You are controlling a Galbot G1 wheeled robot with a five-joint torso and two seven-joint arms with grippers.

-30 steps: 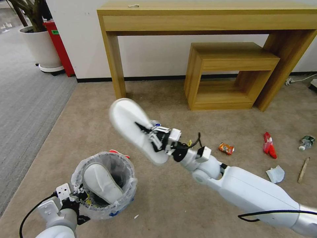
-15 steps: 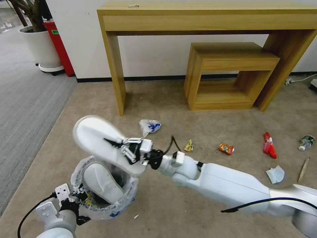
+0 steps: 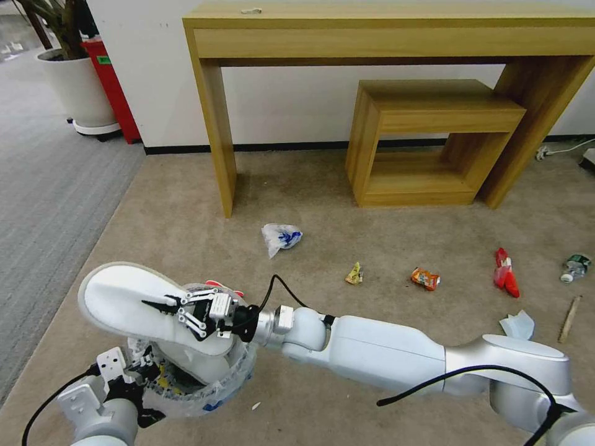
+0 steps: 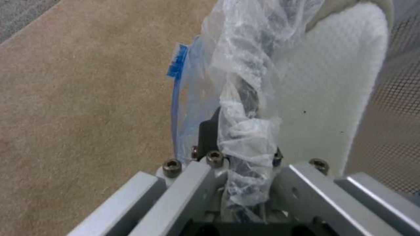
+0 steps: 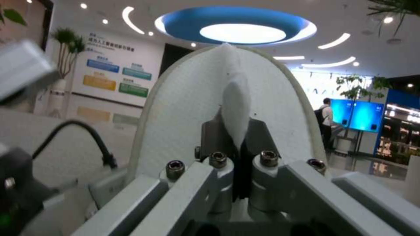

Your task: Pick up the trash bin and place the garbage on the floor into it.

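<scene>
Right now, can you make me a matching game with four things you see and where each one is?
Things:
1. slipper
2. trash bin
3. stick
4. plastic bag

Places:
A. on the carpet near the leg of the tall table
B. held in the right gripper above the bin
C. on the carpet at the far right
D. held at its rim by the left gripper

Pairs: 1-B, 2-D, 3-C, 4-A

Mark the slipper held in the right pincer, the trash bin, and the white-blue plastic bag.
slipper (image 3: 121, 300), head view, on its sole.
trash bin (image 3: 214, 387), head view, on its bag-lined near rim.
white-blue plastic bag (image 3: 280, 237), head view, on its middle.
</scene>
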